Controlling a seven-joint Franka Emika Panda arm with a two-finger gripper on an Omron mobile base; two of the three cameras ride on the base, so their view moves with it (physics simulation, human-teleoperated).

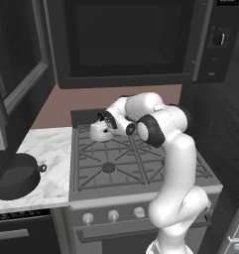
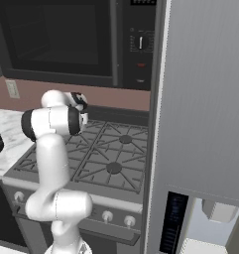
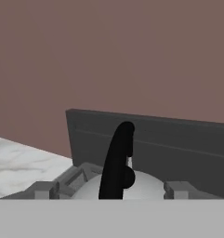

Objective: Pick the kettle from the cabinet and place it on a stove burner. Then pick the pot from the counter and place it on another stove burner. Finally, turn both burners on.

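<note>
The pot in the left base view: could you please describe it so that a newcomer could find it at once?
Start at the gas cooktop under the black microwave, then move left onto the white marble counter. Near its front left edge sits the pot: squat, round, dark grey-black, lidless, with a small loop handle, far wider than the white kettle on the grate.

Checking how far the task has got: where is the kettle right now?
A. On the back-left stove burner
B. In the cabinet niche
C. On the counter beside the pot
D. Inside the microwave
A: the kettle sits on the grate at the stove's back-left corner, while the pot waits on the counter.
</note>
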